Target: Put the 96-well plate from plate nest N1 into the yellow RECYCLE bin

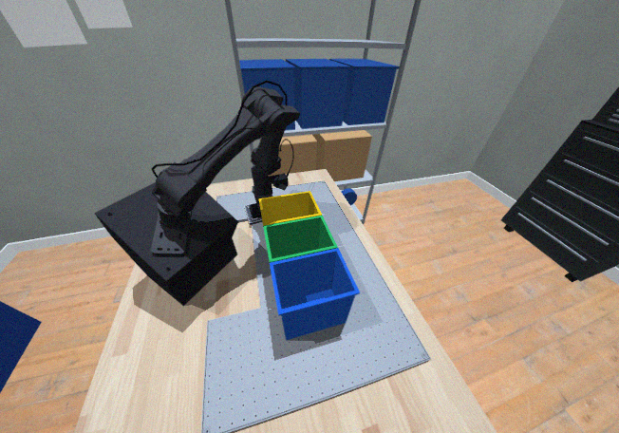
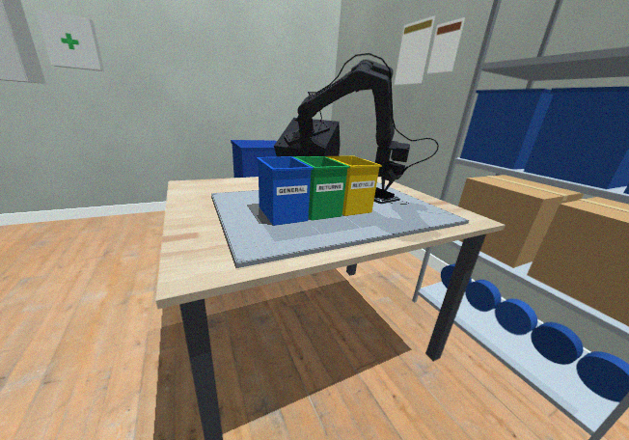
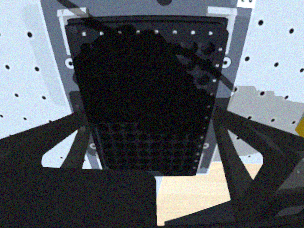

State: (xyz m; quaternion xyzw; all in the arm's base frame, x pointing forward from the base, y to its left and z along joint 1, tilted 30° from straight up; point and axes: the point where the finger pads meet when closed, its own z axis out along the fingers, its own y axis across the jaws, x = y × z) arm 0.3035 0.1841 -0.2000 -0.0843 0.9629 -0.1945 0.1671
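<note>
The black 96-well plate (image 3: 147, 97) lies flat in its grey plate nest (image 3: 227, 45) on the perforated mat. It fills the middle of the wrist view. It shows small beside the yellow bin in the exterior view (image 2: 385, 197). My gripper (image 2: 387, 185) hangs just above the plate, open, with a finger out on each side of the plate (image 3: 150, 165) and nothing held between them. The yellow RECYCLE bin (image 1: 289, 208) stands upright next to the nest; its label shows in the exterior view (image 2: 360, 184).
The green RETURNS bin (image 1: 299, 238) and the blue GENERAL bin (image 1: 313, 291) stand upright in a row with the yellow one. The arm's black base (image 1: 167, 239) sits on the table's left. A metal shelf (image 1: 321, 97) with boxes stands behind the table.
</note>
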